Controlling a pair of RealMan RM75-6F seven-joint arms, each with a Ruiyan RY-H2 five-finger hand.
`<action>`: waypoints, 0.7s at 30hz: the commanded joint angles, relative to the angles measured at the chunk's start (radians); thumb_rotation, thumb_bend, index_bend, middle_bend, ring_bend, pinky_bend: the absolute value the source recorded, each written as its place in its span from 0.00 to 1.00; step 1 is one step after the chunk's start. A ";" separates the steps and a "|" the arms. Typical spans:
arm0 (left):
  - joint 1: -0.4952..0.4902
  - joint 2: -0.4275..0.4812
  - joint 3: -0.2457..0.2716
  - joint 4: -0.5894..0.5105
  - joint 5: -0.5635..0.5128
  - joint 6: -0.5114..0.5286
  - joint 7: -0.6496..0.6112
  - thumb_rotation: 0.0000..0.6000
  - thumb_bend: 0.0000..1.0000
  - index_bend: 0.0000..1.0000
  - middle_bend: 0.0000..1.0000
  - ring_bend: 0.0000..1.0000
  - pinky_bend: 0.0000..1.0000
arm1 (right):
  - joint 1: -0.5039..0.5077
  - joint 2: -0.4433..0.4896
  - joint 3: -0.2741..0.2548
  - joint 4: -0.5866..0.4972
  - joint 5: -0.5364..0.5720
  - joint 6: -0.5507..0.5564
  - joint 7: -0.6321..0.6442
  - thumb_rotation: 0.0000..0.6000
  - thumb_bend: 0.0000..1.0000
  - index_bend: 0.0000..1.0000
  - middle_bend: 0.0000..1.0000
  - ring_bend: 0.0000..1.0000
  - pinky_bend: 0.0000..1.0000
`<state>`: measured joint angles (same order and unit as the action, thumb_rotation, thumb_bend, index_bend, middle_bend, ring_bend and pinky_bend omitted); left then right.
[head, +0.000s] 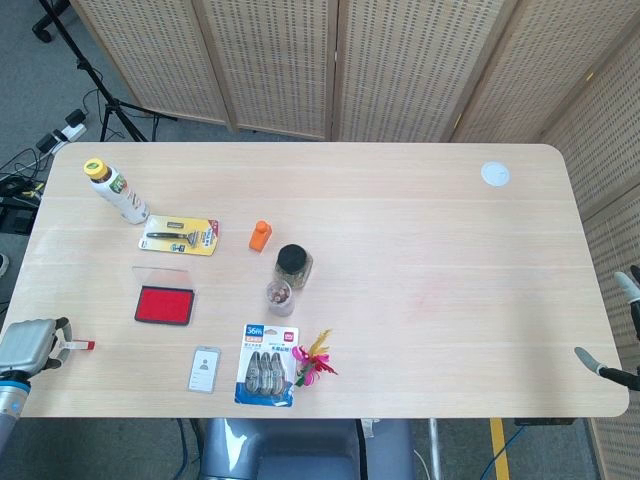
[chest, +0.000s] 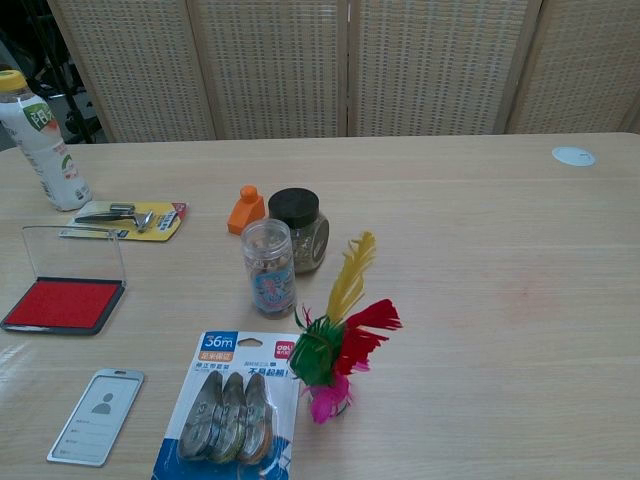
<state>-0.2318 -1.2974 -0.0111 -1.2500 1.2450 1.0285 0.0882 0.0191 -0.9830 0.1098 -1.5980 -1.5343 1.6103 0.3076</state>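
Red ink pad (head: 165, 304) sits on the left part of the wooden table (head: 430, 230), tray facing up and its clear lid folded back on the far side. Its long side runs left to right across the table.

The left hand (head: 25, 345) is down at the near-left corner, right at the table's edge. From there the pad lies to the right and a little further in, near the hand but not touching it. A small white piece with a red tip (head: 76, 346) sticks out of that hand towards the pad. I cannot tell whether it is being pinched or belongs to the hand, nor whether the fingers are closed.

The right hand (head: 603, 366) shows only thin fingertips at the far right edge, well apart from the pad, and they are spread wide open and hold nothing. So the left hand is clearly the nearer one.

The ID badge holder (head: 204, 369) lies just right of the pad and nearer the robot.
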 joint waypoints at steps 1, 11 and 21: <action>-0.014 0.045 -0.014 -0.069 0.012 0.002 -0.017 1.00 0.34 0.60 1.00 0.94 0.90 | 0.000 0.000 0.000 0.000 -0.001 -0.001 0.001 1.00 0.00 0.00 0.00 0.00 0.00; -0.147 0.245 -0.109 -0.369 -0.165 -0.137 0.089 1.00 0.33 0.60 1.00 0.94 0.90 | 0.004 0.000 0.000 0.002 0.002 -0.007 0.004 1.00 0.00 0.00 0.00 0.00 0.00; -0.328 0.205 -0.127 -0.404 -0.504 -0.216 0.314 1.00 0.33 0.60 1.00 0.94 0.90 | 0.008 0.003 0.007 0.008 0.022 -0.022 0.025 1.00 0.00 0.00 0.00 0.00 0.00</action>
<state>-0.5041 -1.0728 -0.1326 -1.6453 0.8180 0.8375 0.3411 0.0266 -0.9799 0.1162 -1.5903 -1.5135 1.5895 0.3322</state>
